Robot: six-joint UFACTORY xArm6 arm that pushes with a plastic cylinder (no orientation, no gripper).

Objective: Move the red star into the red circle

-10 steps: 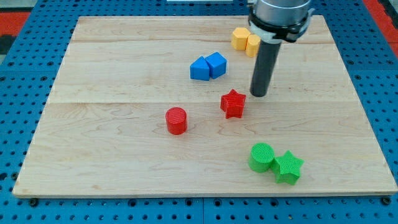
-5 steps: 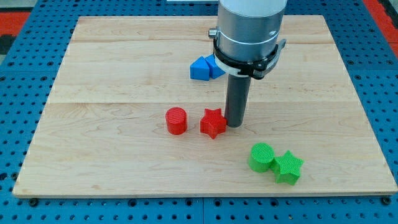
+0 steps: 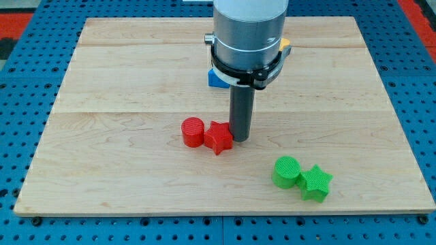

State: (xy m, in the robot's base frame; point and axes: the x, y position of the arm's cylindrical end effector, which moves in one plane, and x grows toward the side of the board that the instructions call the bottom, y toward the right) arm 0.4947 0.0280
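The red star (image 3: 219,137) lies near the middle of the wooden board (image 3: 122,170), touching the right side of the red circle (image 3: 193,132). My tip (image 3: 240,139) stands right against the star's right side, on the side away from the circle. The arm's grey body hangs above and hides part of the board behind the tip.
A green circle (image 3: 286,171) and a green star (image 3: 316,183) sit together at the view's lower right. A blue block (image 3: 214,78) shows partly behind the arm. A sliver of a yellow block (image 3: 285,46) shows at the arm's right edge.
My tip has moved left and down the view, pushing the red star left until it touches the red circle. The arm now covers the blue and yellow blocks more.
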